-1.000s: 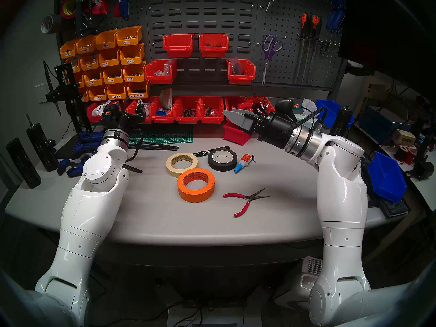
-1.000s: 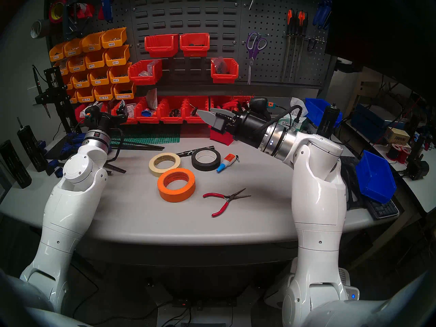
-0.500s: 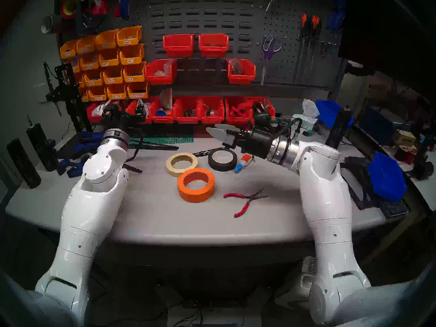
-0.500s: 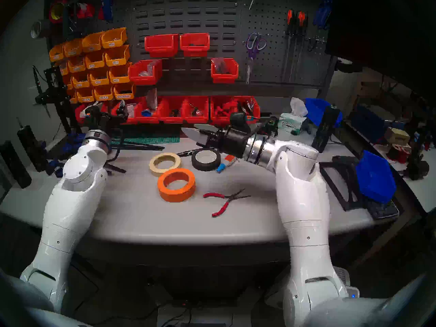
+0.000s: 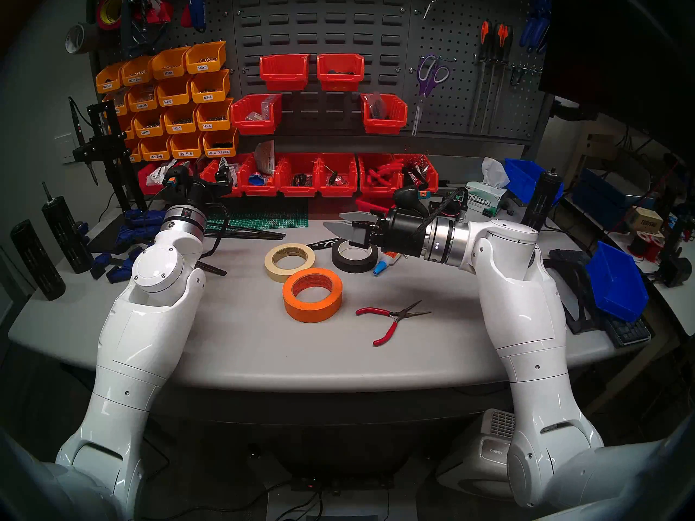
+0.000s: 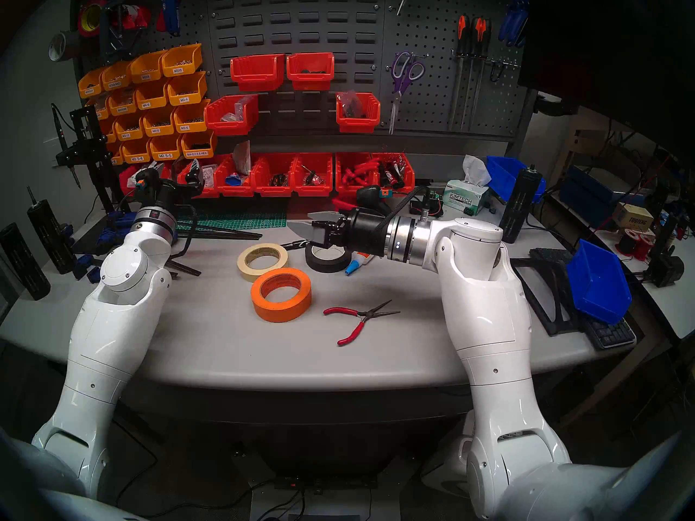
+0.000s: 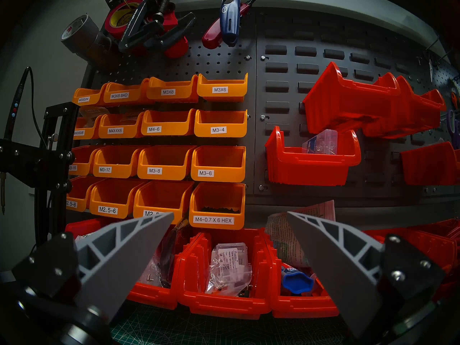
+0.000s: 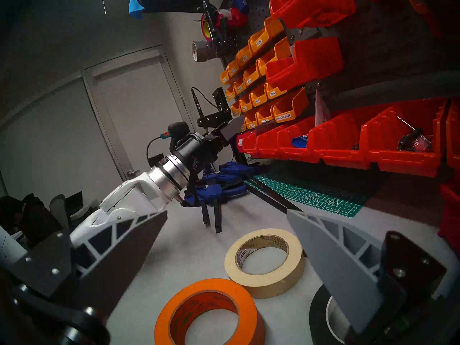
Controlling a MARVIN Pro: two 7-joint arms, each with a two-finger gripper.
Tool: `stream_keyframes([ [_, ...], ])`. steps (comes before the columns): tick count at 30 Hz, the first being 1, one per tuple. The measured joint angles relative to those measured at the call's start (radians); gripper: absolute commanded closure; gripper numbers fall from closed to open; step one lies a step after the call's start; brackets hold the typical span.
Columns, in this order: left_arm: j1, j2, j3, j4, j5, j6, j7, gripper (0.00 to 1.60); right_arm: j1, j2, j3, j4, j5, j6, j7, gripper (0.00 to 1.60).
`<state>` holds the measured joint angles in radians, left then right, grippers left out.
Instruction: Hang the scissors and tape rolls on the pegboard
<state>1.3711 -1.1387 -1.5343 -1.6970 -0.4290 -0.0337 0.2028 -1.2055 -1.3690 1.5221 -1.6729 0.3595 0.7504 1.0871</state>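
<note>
The scissors (image 5: 428, 81) hang on the pegboard (image 5: 462, 91) by their purple handles, blades down, high above and behind the right gripper (image 5: 340, 223). The three tape rolls lie flat on the table (image 5: 240, 343). The black roll (image 5: 354, 256) sits right under the right gripper's fingers (image 8: 331, 257), partly hidden by them; whether they touch it I cannot tell. The cream roll (image 5: 289, 261) lies just ahead of the fingertips, and the orange roll (image 5: 313, 294) lies near it on the robot's side, its edge against the cream one. The right gripper points level across the table toward the left arm, its jaws spread wide and holding nothing. A glue bottle (image 5: 385, 262) lies below the right wrist, and red pliers (image 5: 391, 321) lie further toward the robot. The left gripper (image 7: 230, 221) hovers well apart from the rolls, facing the yellow bins (image 7: 164, 147) and red bins (image 7: 224, 287), with its jaws wide apart and empty. A green cutting mat (image 5: 263, 217) lies beneath it.
</note>
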Motion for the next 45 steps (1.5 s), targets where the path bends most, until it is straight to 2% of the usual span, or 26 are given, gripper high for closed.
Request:
stream_keyframes([
  [12,0.0,0.0,0.0,0.0,0.0,0.0,0.0,0.0,0.031,0.052,-0.052,-0.023,0.058,0.084,-0.085,0.0],
  [25,0.0,0.0,0.0,0.0,0.0,0.0,0.0,0.0,0.036,0.107,-0.139,-0.028,0.191,0.162,-0.166,0.0],
  [36,0.0,0.0,0.0,0.0,0.0,0.0,0.0,0.0,0.03,0.171,-0.211,-0.032,0.275,0.183,-0.191,0.0],
  [45,0.0,0.0,0.0,0.0,0.0,0.0,0.0,0.0,0.027,0.223,-0.243,-0.041,0.314,0.179,-0.189,0.0],
])
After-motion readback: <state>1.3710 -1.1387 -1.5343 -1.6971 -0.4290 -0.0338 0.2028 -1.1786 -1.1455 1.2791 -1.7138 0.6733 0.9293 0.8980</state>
